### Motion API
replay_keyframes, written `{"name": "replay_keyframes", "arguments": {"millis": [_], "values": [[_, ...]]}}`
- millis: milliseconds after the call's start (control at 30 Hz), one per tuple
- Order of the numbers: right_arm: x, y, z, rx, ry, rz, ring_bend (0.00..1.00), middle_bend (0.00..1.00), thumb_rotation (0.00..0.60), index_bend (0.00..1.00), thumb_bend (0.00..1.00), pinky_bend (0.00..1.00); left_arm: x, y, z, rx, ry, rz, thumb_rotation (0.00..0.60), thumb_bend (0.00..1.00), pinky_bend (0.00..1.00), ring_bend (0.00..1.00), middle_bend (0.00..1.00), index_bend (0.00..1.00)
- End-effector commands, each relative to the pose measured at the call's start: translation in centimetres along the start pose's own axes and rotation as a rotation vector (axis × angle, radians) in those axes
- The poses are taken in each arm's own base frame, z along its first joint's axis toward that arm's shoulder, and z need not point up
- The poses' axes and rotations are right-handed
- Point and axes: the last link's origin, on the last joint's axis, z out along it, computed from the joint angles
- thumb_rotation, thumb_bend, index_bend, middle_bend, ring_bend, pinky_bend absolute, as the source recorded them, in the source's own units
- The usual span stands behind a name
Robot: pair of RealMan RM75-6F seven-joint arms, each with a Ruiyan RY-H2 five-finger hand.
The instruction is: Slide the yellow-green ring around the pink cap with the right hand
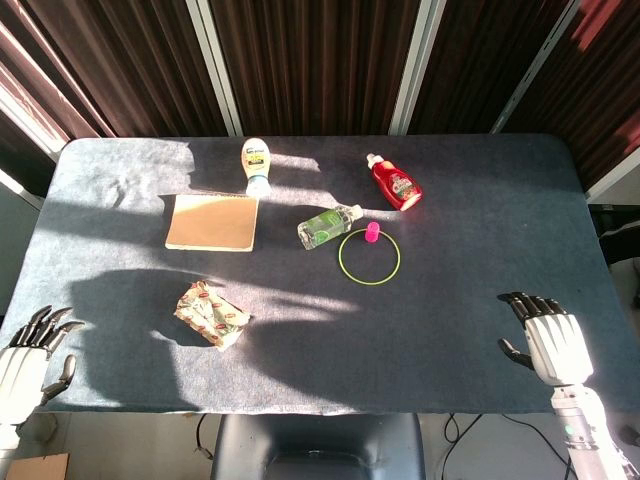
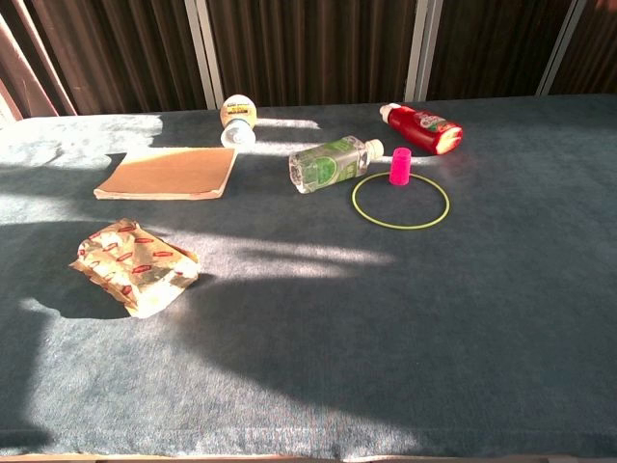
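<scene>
The thin yellow-green ring [image 1: 340,257] lies flat on the blue table cloth right of centre. The pink cap [image 1: 372,233] stands upright just inside the ring's far edge. The chest view shows the same: the pink cap [image 2: 399,166] stands within the far rim of the ring [image 2: 402,228]. My right hand [image 1: 545,345] hangs at the table's front right edge, well away from the ring, fingers apart and holding nothing. My left hand [image 1: 25,360] is off the front left corner, fingers spread, also holding nothing. Neither hand shows in the chest view.
A clear green bottle [image 1: 328,225] lies just left of the cap. Further back lie a red bottle [image 1: 397,183] and a white bottle [image 1: 257,165]. A brown pad [image 1: 212,222] and a crumpled snack packet [image 1: 211,314] sit on the left half.
</scene>
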Motion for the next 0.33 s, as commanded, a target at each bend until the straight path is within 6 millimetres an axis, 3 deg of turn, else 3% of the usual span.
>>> {"name": "replay_keyframes", "arguments": {"millis": [33, 133, 333], "values": [[-0.42, 0.77, -1.12, -0.042, -0.051, -0.047, 0.24, 0.28, 0.6, 0.29, 0.21, 0.32, -0.03, 0.0, 0.0, -0.001, -0.002, 0.001, 0.6, 0.53, 0.24, 0.07, 0.14, 0.27], [-0.63, 1.07, -1.21, -0.073, -0.116, -0.046, 0.16, 0.2, 0.6, 0.22, 0.19, 0.2, -0.06, 0.01, 0.02, 0.0, -0.005, 0.002, 0.6, 0.53, 0.24, 0.07, 0.14, 0.27], [-0.78, 0.97, -0.93, -0.069, -0.15, -0.031, 0.14, 0.18, 0.6, 0.18, 0.19, 0.19, -0.02, 0.04, -0.06, 0.003, -0.001, 0.002, 0.6, 0.53, 0.24, 0.07, 0.14, 0.27]]}}
